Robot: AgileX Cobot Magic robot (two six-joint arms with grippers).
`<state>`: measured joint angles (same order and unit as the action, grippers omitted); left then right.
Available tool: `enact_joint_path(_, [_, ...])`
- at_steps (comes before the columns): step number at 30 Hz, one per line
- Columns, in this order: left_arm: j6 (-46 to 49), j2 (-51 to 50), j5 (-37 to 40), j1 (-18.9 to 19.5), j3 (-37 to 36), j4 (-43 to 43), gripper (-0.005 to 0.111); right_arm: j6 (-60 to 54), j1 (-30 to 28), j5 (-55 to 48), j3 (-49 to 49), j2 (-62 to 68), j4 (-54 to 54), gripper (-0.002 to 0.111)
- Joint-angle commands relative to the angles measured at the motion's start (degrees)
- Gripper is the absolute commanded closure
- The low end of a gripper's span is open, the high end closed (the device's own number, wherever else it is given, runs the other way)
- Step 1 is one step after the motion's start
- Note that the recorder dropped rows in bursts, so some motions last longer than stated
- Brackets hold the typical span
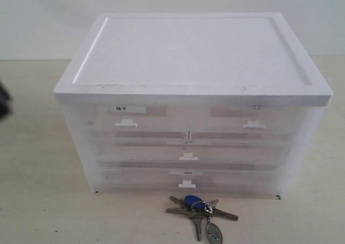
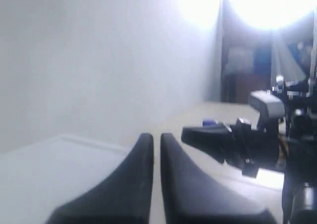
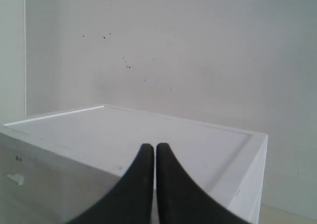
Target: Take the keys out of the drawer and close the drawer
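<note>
- White label (image 1: 129, 108), upper left of the cabinet (image 1: 194, 99) front: two dark characters, the second like 子, the first too blurred to read.
- Small dark mark (image 1: 256, 108), upper right of that front: illegible.
- Oval tag (image 1: 214, 234) on the keys (image 1: 197, 203), bottom centre: too small to read.

The pale beige tabletop (image 1: 43, 201) carries a white, translucent cabinet (image 1: 188, 141). The cabinet stands just ahead of and below the right gripper (image 3: 156, 148), with its front corner nearest the tips. The keys (image 1: 200, 211) lie flat on the tabletop just in front of the cabinet's base, well below gripper height.
</note>
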<state>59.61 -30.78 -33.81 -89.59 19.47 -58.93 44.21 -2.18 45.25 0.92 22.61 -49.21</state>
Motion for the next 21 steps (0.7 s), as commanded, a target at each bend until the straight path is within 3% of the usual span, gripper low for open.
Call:
enact_joint_path(1, [0.58, 12.86, -0.42, -0.27, -4.42, -0.84, 0.102, -0.11, 0.05, -0.33, -0.20, -0.19, -0.08, 0.108])
enact_joint_path(9, [3.79, 27.35, -1.08, -0.27, -12.34, -0.84, 0.102, -0.11, 0.05, -0.69, -0.20, -0.19, -0.08, 0.108])
enact_joint_path(21, [3.79, 30.78, 3.41, -0.27, -14.13, -0.52, 0.102, 0.00, 0.05, -0.59, -0.20, -0.19, 0.06, 0.108])
